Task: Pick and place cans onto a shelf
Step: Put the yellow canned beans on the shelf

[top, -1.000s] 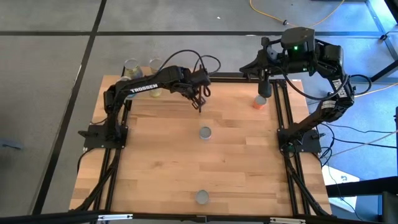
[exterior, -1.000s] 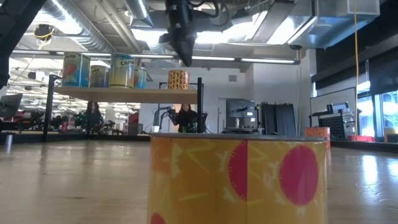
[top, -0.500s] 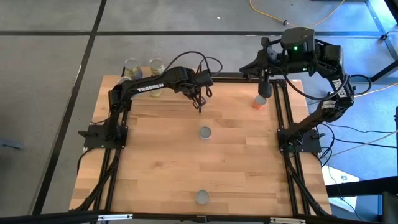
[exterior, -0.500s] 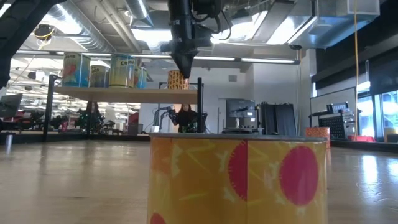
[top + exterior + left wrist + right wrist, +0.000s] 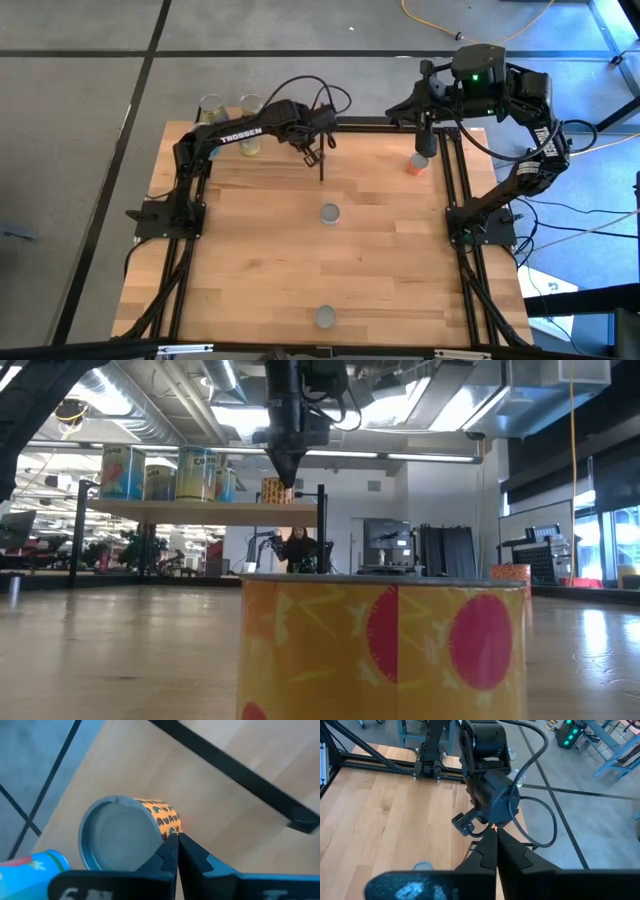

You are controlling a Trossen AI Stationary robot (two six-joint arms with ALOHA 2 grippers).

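Evidently a placement is being adjusted: the left gripper (image 5: 284,472), fingers pressed together and empty, is pushing the orange can (image 5: 150,815) along the shelf (image 5: 200,512). Next comes pushing the can a little farther.

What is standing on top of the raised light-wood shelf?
On the light-wood shelf stand blue-labelled cans and an orange patterned can, partly covered by the shut left gripper.
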